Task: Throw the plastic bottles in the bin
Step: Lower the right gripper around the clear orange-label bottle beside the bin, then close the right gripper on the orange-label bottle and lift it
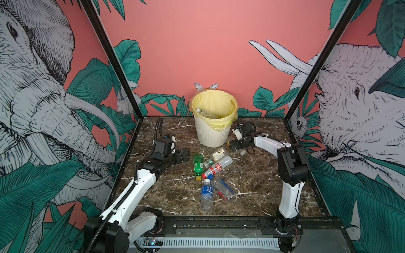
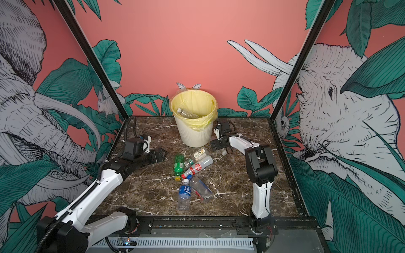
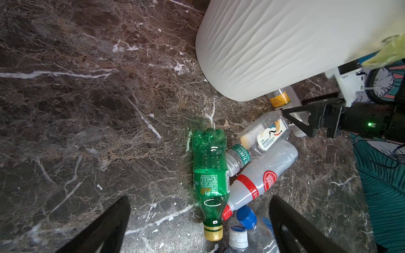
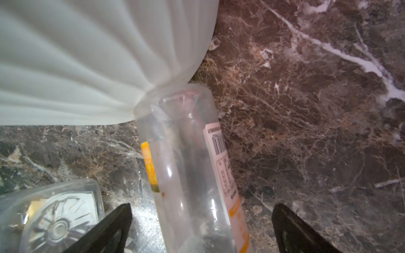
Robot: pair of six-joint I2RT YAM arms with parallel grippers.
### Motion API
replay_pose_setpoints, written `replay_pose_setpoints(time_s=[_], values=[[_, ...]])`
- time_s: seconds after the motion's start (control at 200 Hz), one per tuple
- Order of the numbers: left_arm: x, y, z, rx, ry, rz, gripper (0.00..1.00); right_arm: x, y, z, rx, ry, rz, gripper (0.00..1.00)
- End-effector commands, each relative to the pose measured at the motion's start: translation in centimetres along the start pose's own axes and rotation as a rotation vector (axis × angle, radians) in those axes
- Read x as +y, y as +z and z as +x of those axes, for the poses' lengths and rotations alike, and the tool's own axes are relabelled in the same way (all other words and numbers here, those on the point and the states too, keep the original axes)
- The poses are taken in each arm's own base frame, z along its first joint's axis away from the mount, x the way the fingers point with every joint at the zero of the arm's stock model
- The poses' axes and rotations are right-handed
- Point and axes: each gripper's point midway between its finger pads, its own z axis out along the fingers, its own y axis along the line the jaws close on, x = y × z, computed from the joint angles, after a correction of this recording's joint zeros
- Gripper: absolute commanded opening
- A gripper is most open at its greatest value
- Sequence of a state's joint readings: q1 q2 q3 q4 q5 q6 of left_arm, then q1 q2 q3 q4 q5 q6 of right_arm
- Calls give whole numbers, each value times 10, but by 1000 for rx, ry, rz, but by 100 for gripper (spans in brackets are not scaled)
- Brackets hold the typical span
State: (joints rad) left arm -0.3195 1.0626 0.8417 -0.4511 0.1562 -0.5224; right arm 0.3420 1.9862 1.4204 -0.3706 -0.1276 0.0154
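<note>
On a dark marbled table point(image 1: 252, 175) walled in by jungle murals, the cream ribbed bin point(image 1: 211, 133) stands at the back centre, its yellow bag point(image 1: 228, 123) folded over the rim and one clear bottle point(image 1: 205, 112) already lying inside. The rest of the bottles point(image 1: 210, 173) lie scattered in front of it, mid-table: a green bottle point(image 1: 198, 164), a red-label bottle point(image 1: 218, 167), a blue-label bottle point(image 1: 206, 193) and others, all on their sides. Apart from that pile, just beside the bin's foot on the right, lies an orange-label bottle point(image 4: 190, 166). This looks like the next one to go. The right wrist view shows it stretched lengthwise straight away from the right tool point(image 4: 201, 208), its far end appearing to touch the bin's wall and its near end running in between the jaws. Those jaws are spread wide, with bare table showing on both sides of the bottle, so nothing is gripped yet. Because the bottle's long axis runs along the tool's line of reach and not across it, closing would likely pinch it across its narrow width. The right arm is plainly the nearer one. The left tool point(image 1: 183, 154) hangs well above the table at the left of the pile, released and empty, pointing toward the green bottle and well apart from the orange-label one.
</note>
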Motion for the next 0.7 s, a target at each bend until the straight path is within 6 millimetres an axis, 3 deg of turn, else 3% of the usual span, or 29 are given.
replay_pose_setpoints(time_s=[0.0,0.32,0.695], values=[[6,-4,2,-8,5,-21,99,-5,3,-13,-50,28,14,99],[11,-2,4,-11,4,-39,99,-13,20,-6,-21,106,48,93],[15,-2,7,-17,-18,-46,99,-9,15,-6,-57,136,28,76]])
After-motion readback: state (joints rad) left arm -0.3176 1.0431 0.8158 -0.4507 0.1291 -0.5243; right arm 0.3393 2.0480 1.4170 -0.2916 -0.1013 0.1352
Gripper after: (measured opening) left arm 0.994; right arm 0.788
